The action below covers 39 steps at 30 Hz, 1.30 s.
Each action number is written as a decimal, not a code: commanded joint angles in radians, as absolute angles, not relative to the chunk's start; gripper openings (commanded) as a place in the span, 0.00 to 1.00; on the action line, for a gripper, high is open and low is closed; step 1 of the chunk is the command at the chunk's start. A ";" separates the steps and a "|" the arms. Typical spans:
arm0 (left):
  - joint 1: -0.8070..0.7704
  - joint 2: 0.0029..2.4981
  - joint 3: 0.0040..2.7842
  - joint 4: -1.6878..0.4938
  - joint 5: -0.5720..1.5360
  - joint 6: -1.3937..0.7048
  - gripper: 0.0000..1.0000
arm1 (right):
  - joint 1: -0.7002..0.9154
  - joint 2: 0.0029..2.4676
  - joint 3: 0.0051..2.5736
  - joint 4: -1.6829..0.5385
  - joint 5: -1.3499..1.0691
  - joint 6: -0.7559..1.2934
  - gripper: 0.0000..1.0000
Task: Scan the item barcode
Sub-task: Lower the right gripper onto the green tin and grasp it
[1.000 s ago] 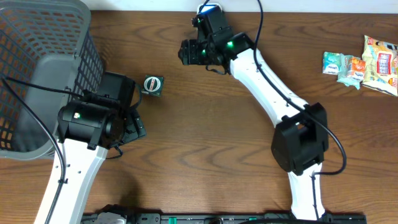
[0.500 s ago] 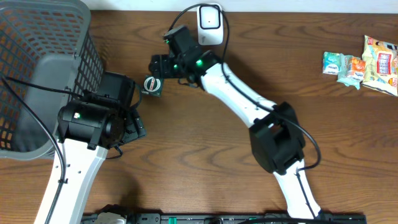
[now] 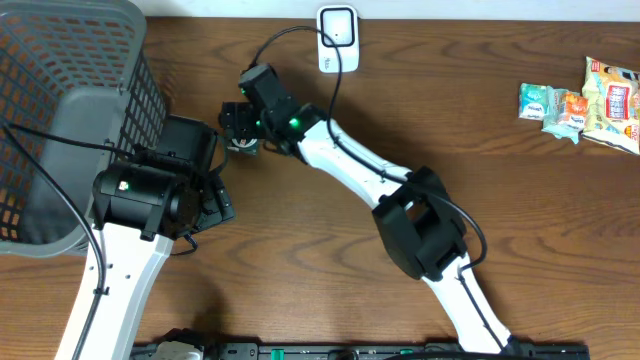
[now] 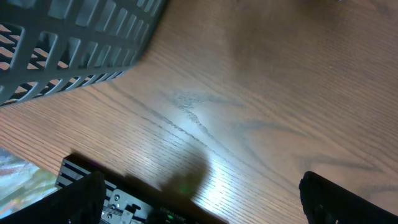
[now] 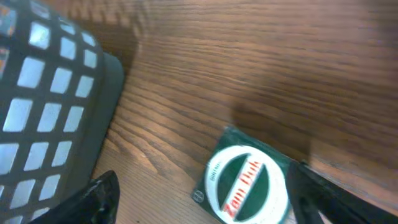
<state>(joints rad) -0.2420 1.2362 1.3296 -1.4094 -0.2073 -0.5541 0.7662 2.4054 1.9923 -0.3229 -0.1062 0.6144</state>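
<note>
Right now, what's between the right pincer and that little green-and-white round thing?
Only bare wood. The right wrist view shows the green-and-white item lying on the table between the open fingers of the right pincer.

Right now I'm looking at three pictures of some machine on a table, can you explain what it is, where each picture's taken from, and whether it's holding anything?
It is two robot arms at a wooden table. One picture looks down from above; the other two come from a camera on each wrist. On the table are a grey basket, a white device, probably the scanner, some snack packets and a small green-labelled item. The right hand hangs open over that item. The left hand is open too. Nothing is held.
</note>
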 commanded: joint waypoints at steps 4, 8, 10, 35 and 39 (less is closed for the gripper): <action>-0.237 1.234 1.330 -1.412 -0.202 -0.567 0.98 | 0.826 2.424 1.993 -0.242 0.113 0.429 0.70; -0.237 1.234 1.330 -1.412 -0.202 -0.567 0.98 | 0.832 2.424 1.993 -0.234 0.167 0.429 0.60; -0.237 1.234 1.330 -1.412 -0.202 -0.567 0.98 | 0.832 2.426 1.993 -0.234 0.167 0.429 0.55; -0.237 1.234 1.330 -1.412 -0.202 -0.567 0.98 | 0.827 2.505 1.994 -0.380 0.210 0.317 0.10; -0.237 1.234 1.330 -1.412 -0.202 -0.567 0.98 | 0.827 2.466 1.994 -0.525 0.316 0.317 0.06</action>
<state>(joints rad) -0.2420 1.2362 1.3300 -1.4097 -0.2073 -0.5541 0.8345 2.4775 2.0098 -0.4587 0.2211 0.3283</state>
